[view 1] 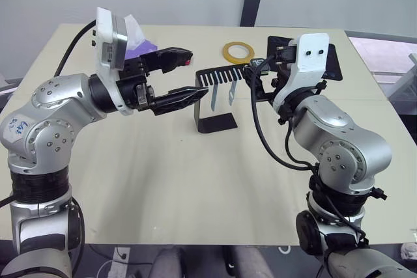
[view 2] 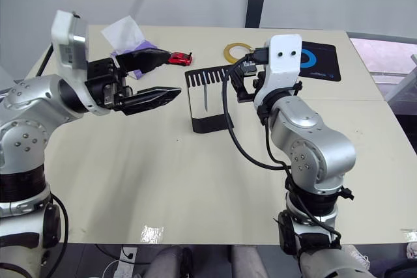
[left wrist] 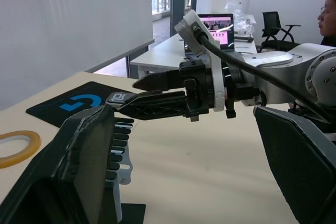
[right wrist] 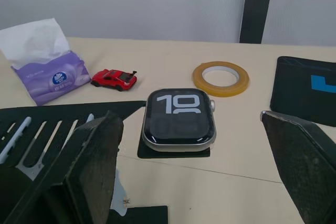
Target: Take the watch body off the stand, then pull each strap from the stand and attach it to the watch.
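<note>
Beige table under both arms. Right gripper spread wide either side of the watch body, not touching; watch lying flat on the end of the stand. Left gripper parted and empty, just beside the comb bar. Two straps hanging from the slots. Beyond: tape ring, red toy car, tissue pack, mouse pad.

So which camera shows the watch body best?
The right wrist view: the watch body sits face-up on the stand's end, screen readable. The left wrist view shows it small and at a slant; in both eye views the right arm mostly hides it.
</note>
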You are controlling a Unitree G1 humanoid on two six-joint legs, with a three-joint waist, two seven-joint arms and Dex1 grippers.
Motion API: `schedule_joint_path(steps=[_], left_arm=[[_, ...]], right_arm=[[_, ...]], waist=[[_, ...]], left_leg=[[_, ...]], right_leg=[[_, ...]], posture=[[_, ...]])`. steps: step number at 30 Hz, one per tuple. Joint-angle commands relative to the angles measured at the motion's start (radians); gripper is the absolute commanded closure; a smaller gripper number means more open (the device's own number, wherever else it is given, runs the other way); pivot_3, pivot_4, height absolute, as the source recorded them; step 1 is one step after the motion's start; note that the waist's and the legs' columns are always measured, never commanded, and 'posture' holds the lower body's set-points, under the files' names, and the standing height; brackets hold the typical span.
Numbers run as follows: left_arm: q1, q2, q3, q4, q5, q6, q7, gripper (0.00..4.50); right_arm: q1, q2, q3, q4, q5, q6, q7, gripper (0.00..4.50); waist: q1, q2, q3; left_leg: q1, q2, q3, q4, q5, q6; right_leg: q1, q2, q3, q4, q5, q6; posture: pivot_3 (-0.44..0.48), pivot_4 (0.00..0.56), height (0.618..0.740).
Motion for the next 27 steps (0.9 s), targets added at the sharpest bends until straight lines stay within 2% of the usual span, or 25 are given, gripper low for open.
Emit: schedule_joint_path(steps=[1, 13, 16, 19, 20, 21, 27], left_arm=[[0.002, 0.003, 0.024, -0.049, -0.028, 0.0, 0.008, 0.0], [0.014, 0.002, 0.025, -0.063, -0.036, 0.002, 0.022, 0.0], [0.019, 0.001, 0.024, -0.065, -0.035, 0.0, 0.022, 0.0], [0.021, -0.001, 0.024, -0.066, -0.034, -0.002, 0.023, 0.0], [0.022, -0.001, 0.023, -0.066, -0.034, -0.003, 0.023, 0.0], [0.022, -0.002, 0.023, -0.064, -0.033, -0.004, 0.022, 0.0], [0.024, -0.005, 0.022, -0.059, -0.029, -0.01, 0.021, 0.0]], right_arm=[[-0.026, 0.005, -0.011, -0.01, -0.014, -0.036, 0.009, 0.03], [-0.031, 0.017, -0.01, 0.031, -0.041, -0.073, 0.028, 0.03], [-0.031, 0.014, -0.004, 0.038, -0.045, -0.087, 0.04, 0.82], [-0.031, 0.011, -0.001, 0.042, -0.045, -0.092, 0.051, 2.46], [-0.031, 0.011, 0.0, 0.043, -0.044, -0.091, 0.055, 2.82], [-0.031, 0.01, 0.001, 0.043, -0.044, -0.09, 0.057, 3.0], [-0.031, 0.007, 0.005, 0.037, -0.045, -0.086, 0.069, 3.0]], waist=[[0.0, 0.0, 0.0], [-0.016, 0.0, 0.0], [-0.02, 0.0, 0.0], [-0.02, 0.0, 0.0], [-0.02, 0.0, 0.0], [-0.02, 0.0, 0.0], [-0.021, 0.0, 0.0]], left_leg=[[0.0, 0.0, 0.0, 0.0, 0.0, 0.0], [0.0, 0.0, 0.0, 0.0, 0.0, 0.0], [0.0, 0.0, 0.0, -0.001, 0.0, 0.0], [0.0, 0.0, 0.0, -0.001, 0.0, 0.0], [0.0, 0.0, 0.0, -0.001, 0.0, 0.0], [0.0, 0.0, 0.0, -0.001, 0.0, 0.0], [0.0, 0.0, 0.0, -0.001, 0.0, 0.0]], right_leg=[[0.0, 0.0, 0.0, 0.0, 0.0, 0.0], [0.0, 0.0, 0.0, 0.0, 0.0, 0.0], [0.0, 0.0, 0.0, 0.0, 0.0, 0.0], [0.0, 0.0, 0.0, 0.0, 0.0, 0.0], [0.0, 0.0, 0.0, 0.0, 0.0, 0.0], [0.0, 0.0, 0.0, -0.001, 0.0, 0.0], [-0.001, 0.0, 0.0, -0.001, 0.0, 0.0]], posture=[[0.0, 0.15, 0.738], [0.0, 0.15, 0.738], [0.0, 0.15, 0.738], [0.0, 0.15, 0.738], [0.0, 0.15, 0.738], [0.0, 0.15, 0.738], [0.0, 0.15, 0.738]])
